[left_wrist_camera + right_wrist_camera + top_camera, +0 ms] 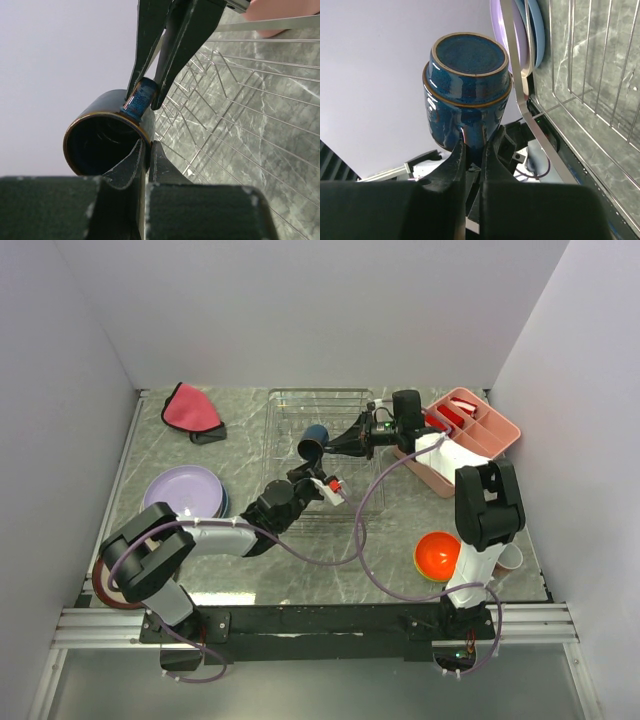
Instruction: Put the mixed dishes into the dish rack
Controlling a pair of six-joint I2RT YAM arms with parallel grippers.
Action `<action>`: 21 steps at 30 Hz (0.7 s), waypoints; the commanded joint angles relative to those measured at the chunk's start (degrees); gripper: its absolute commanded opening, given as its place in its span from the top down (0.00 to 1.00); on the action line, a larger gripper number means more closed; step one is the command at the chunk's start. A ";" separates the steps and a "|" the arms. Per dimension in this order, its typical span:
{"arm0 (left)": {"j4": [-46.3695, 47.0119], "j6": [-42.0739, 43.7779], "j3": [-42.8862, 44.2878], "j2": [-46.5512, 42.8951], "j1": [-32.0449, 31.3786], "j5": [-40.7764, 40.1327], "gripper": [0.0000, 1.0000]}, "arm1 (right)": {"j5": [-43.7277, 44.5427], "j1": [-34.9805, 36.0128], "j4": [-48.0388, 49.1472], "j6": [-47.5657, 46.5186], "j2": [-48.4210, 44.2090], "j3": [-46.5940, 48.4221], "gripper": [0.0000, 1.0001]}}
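Both of your arms meet on the mug (pixel 313 443). It lies tipped on its side over the left half of the rack (pixel 290 415), with its mouth toward your left arm and its base toward the far wall. Your left gripper (pixel 146 145) has its jaws closed on the rim, one finger inside the mouth and one outside. Your right gripper (pixel 331 447) comes in from the right with its jaws clamped on the handle, which shows as a blue strip between the dark fingers in the left wrist view. You cannot tell from these views whether the mug touches the wires.

The rack's wires lie bare on the far side of the mug, and toward the rack's near edge your left wrist hangs over them. Its left rim stands well apart from the lavender plate (pixel 182 490), which sits on a light-blue plate (pixel 222 502), with bare table (pixel 250 455) between. In the right wrist view those plates show just past the rack's metal rim.

The pink tray (pixel 480 430) sits near the rack's far right corner, and your right forearm crosses the space between them. The orange bowl (pixel 438 554) sits by the right arm's base, well clear of the rack's near right corner. The cloth (pixel 190 408) lies at the far left, near the table's edge.
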 commanded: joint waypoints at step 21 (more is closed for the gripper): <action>-50.10 -19.01 10.67 -29.93 7.08 -11.46 0.00 | 7.22 0.33 -10.60 -54.21 19.12 47.87 1.00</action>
